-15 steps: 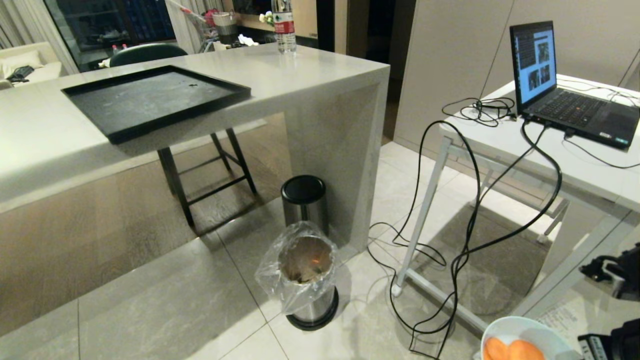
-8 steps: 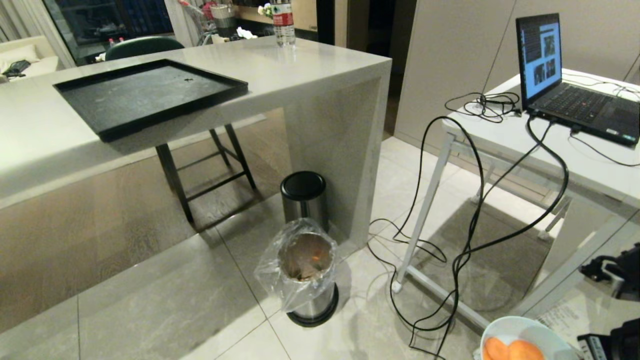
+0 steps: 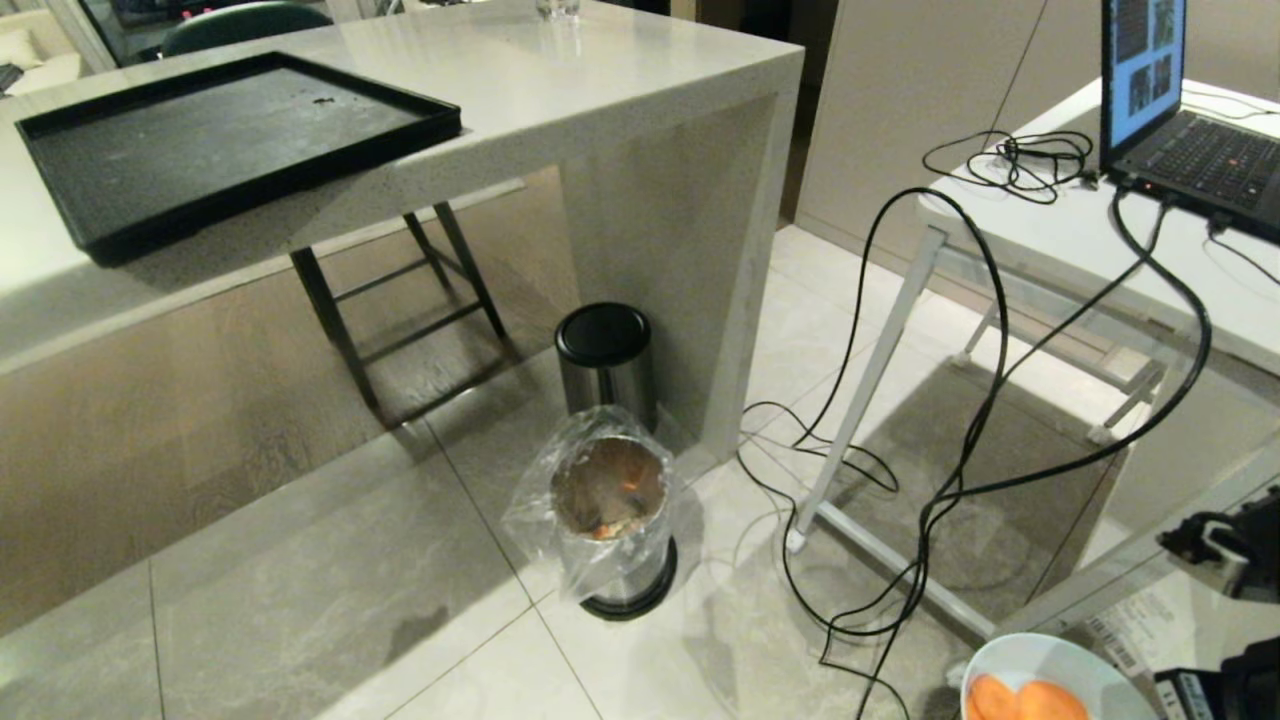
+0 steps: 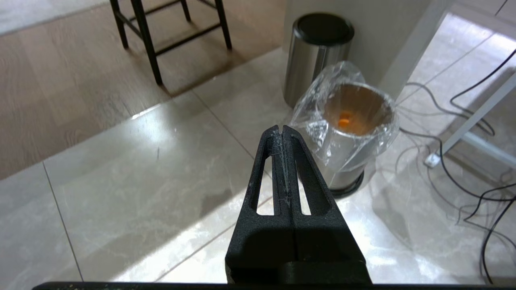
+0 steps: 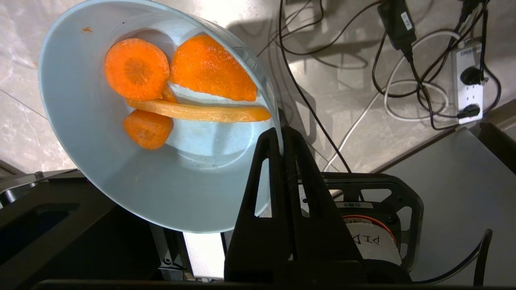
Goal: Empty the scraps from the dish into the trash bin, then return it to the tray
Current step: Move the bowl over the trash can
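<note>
Head view has tilted down since a second ago: camera move, objects unmoved. Tray (image 3: 230, 140) empty at the counter's front edge. Left gripper (image 4: 283, 135) clenched on nothing, idle above the floor. Bin (image 3: 610, 500) on the floor below the counter's corner. Right gripper (image 5: 281, 141) pinches the dish (image 5: 121, 133) rim; scraps (image 5: 177, 88) undumped, well right of the bin.

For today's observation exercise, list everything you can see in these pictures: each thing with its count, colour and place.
tray: one, black, on the grey counter
stool: one, black, under the counter
lidded bin: one, steel with black lid, floor
trash bin: one, metal, clear bag, before the lidded bin
laptop: one, black, on the white table
cables: several, black
dish: one, light blue, tilted
scraps: several, orange, in the dish
left claw: shut, empty
right claw: shut on the dish rim
</note>
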